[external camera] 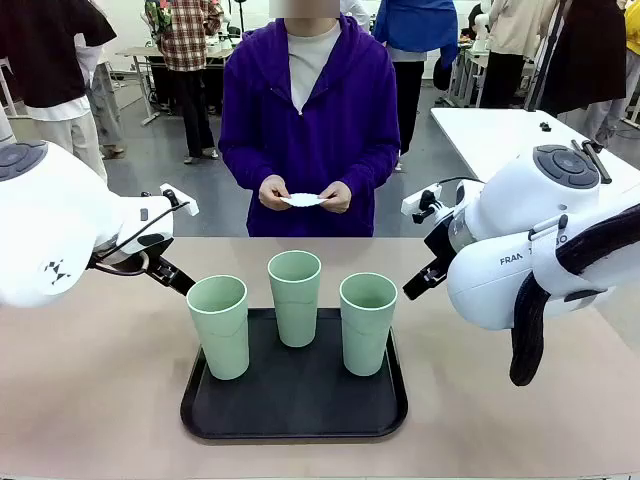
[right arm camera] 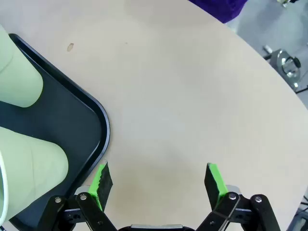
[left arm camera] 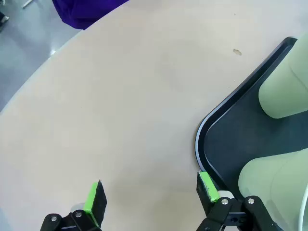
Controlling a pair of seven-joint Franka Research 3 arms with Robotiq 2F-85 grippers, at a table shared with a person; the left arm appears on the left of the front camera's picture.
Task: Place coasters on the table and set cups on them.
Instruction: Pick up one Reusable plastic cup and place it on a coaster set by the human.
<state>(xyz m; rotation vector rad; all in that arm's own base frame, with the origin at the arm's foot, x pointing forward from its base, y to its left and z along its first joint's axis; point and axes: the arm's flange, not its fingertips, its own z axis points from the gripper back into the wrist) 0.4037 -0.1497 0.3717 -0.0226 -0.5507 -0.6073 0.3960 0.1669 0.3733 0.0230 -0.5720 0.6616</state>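
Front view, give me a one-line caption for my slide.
Three mint cups stand on a black tray; the person across the table holds white coasters.

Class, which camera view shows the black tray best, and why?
The front view: nearly the whole outline of the tray is in sight, with three cups standing on it. Each wrist view catches one rounded corner of it and parts of two cups.

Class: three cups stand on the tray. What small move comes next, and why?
Probably the person should lay one of the coasters on the table: they sit in the person's hands, the cups stand on the tray, and the left gripper and right gripper hang open.
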